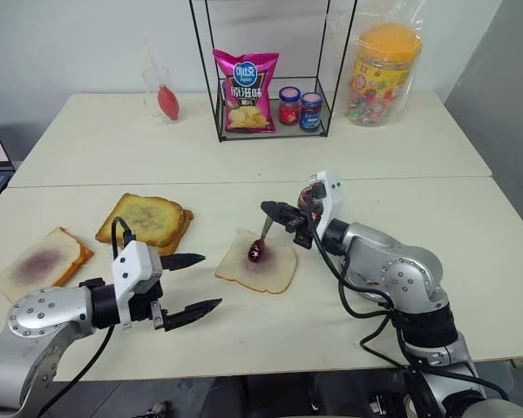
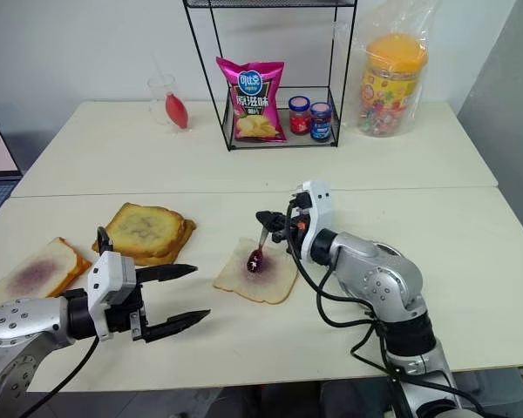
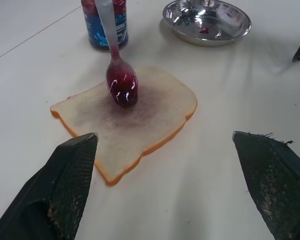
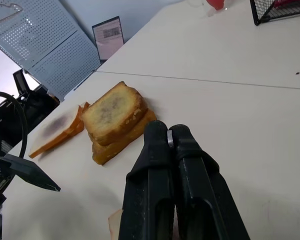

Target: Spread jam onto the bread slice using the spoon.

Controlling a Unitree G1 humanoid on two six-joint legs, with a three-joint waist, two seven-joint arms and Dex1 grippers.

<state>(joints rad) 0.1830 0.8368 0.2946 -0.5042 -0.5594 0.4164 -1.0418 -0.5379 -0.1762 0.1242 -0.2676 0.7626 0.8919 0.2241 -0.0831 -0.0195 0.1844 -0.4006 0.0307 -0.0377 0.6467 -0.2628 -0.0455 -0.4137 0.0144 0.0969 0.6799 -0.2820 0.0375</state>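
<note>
— One bread slice (image 1: 257, 266) matters here, yes? Where do I find it?

— Centre of the head view, a little below the middle, flat on the white table (image 1: 436, 226). I see a dark purple-red stain in its middle, and the spoon (image 1: 260, 244) stands over that stain with its bowl down on the bread, loaded with glossy jam (image 3: 122, 86).

— What has the spoon?

— My right gripper (image 1: 275, 210), just up and right of the slice. Its two black fingers (image 4: 162, 190) are pressed together on the handle, which slants down to the bread.

— And your other tool?

— My left gripper (image 1: 190, 283) sits in the lower left of the frame, jaws spread wide with nothing between them, near the slice's left edge but apart from it.

— The jam jar?

— In the left wrist view I see it at the top, past the slice: a small glass jar (image 3: 106, 22) with a blue label, a shiny metal dish (image 3: 207, 21) beside it.

— Anything else on the table?

— Left of centre, a stack of toasted slices (image 1: 146, 221); at the far left, another stained slice (image 1: 42, 264). At the top centre, a wire rack (image 1: 270, 70) holds a pink crisp bag (image 1: 246, 91) and two small lidded jars (image 1: 299, 108).
</note>
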